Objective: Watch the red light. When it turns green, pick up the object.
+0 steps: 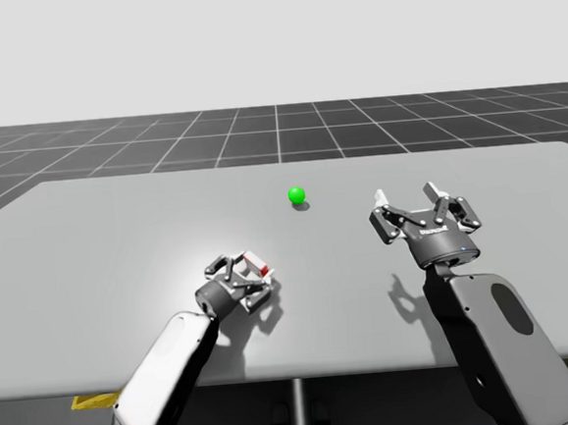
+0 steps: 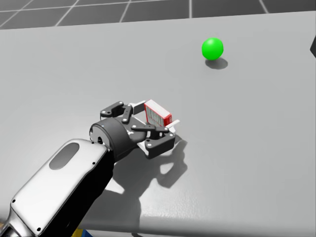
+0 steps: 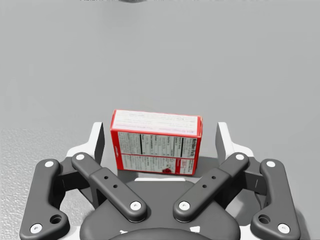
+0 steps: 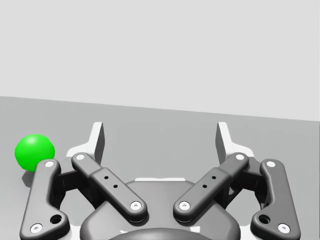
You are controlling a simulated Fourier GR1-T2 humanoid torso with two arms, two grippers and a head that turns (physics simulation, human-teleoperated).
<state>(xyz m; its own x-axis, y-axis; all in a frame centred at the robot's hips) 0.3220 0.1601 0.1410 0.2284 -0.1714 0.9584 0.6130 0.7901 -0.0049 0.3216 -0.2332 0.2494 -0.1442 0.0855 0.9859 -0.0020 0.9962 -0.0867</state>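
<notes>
The light is a green ball (image 1: 296, 195) (image 2: 212, 48) resting on the grey table (image 1: 119, 235). Nearer me and to its left lies a small red box with white printed panels (image 1: 259, 266) (image 2: 158, 113) (image 3: 156, 142). My left gripper (image 1: 248, 277) (image 2: 154, 126) (image 3: 160, 132) is low over the table and open, its white fingertips (image 3: 97, 140) on either side of the box with a gap on each side. My right gripper (image 1: 423, 200) (image 4: 160, 135) hovers open to the right of the ball, nothing between its fingers; the green ball (image 4: 34, 151) lies well off to its left.
The table's front edge runs beneath my forearms. A yellow scrap (image 1: 94, 400) shows below that edge at the left. Beyond the table lies a dark gridded floor (image 1: 277, 129).
</notes>
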